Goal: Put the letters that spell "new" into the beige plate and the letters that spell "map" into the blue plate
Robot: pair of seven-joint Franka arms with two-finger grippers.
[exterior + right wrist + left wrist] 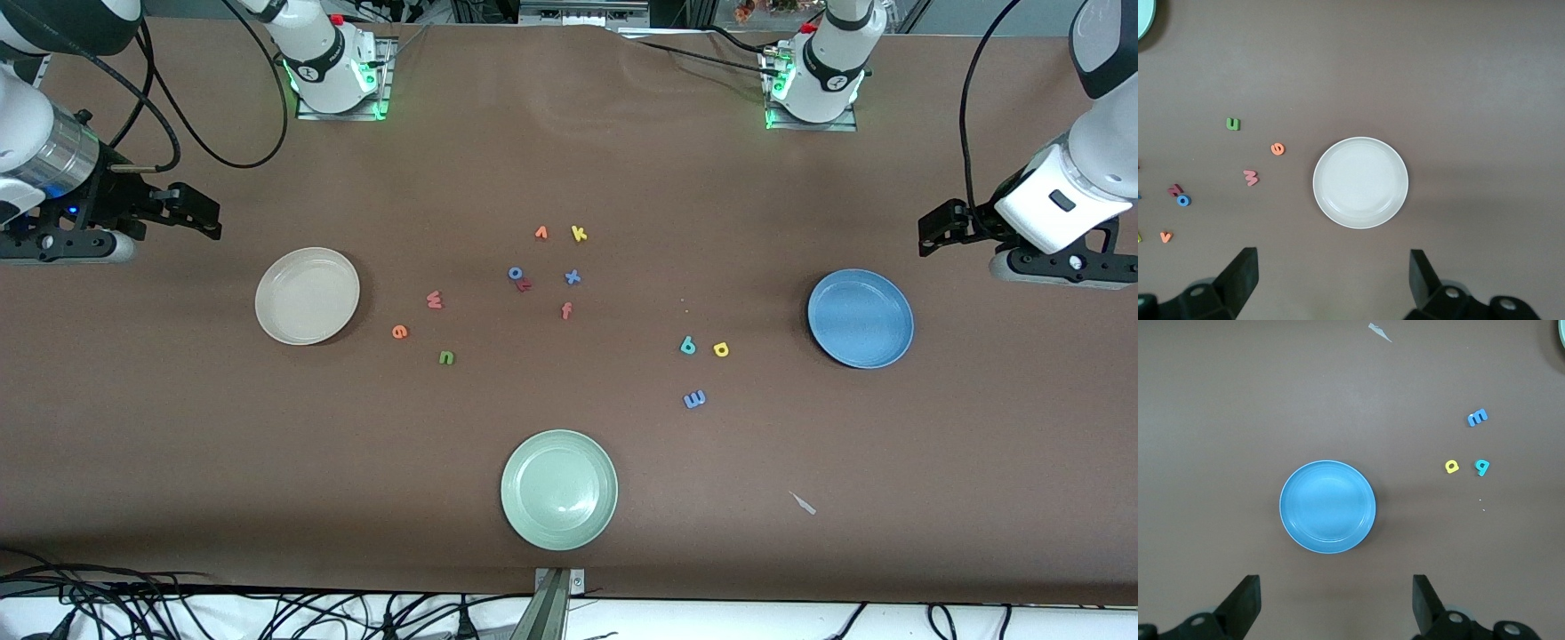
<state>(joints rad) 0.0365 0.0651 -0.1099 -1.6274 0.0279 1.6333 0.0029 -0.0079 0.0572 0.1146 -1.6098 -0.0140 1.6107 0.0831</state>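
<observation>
- Currently both my hands hang open and empty: left hand (1331,607) over the surface by the round blue plate (860,318), right hand (1331,287) by the round beige plate (307,295).
- Green foam "n" (446,357), orange "e" (399,332) and pinkish "w" (434,300) lie beside the beige plate; I should pinch one letter squarely.
- Blue "m" (694,399), yellow "a" and teal "p" lie near the blue plate.

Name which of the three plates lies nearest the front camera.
The pale green plate; the beige plate and blue plate both lie farther away.
</observation>
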